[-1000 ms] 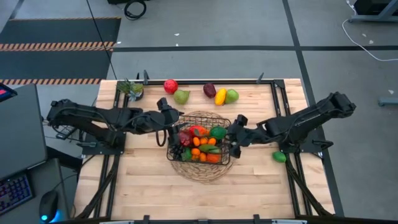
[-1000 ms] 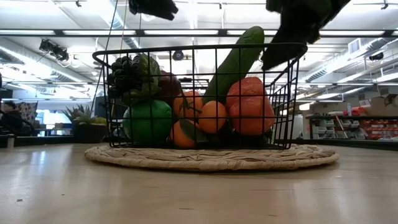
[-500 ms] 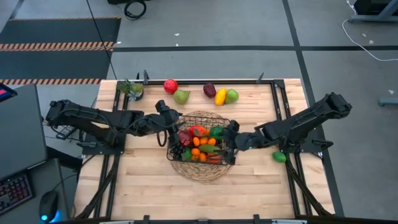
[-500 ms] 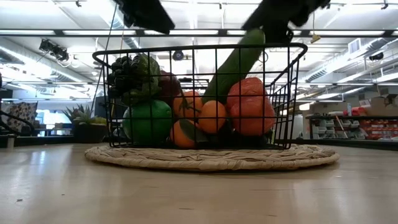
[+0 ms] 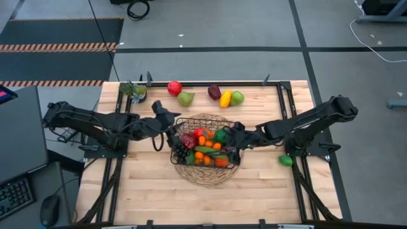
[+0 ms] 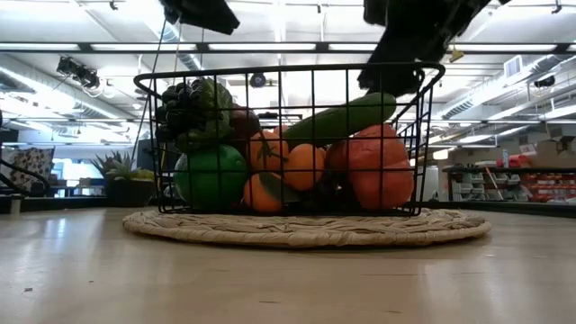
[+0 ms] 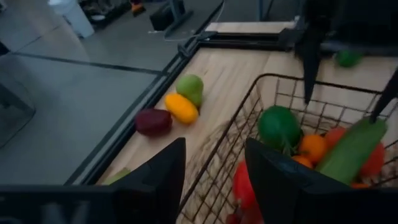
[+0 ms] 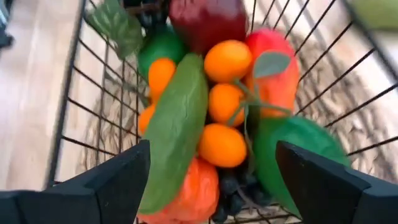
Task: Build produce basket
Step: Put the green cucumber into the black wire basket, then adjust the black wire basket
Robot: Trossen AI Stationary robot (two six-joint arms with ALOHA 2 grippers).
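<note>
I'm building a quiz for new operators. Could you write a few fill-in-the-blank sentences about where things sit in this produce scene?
1. The basket stands on a round woven ____.
2. The cucumber lies ____ the basket.
3. Both open grippers, left gripper and right gripper, flank the ____.
4. One green fruit lies alone near the ____ arm's base.

Missing words: mat; inside; basket; right

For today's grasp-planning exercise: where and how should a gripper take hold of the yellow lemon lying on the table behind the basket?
Grip the yellow lemon across its narrow middle, coming straight down from above. A plum and a pear flank it closely, so probably set the fingers along the free sides.
</note>
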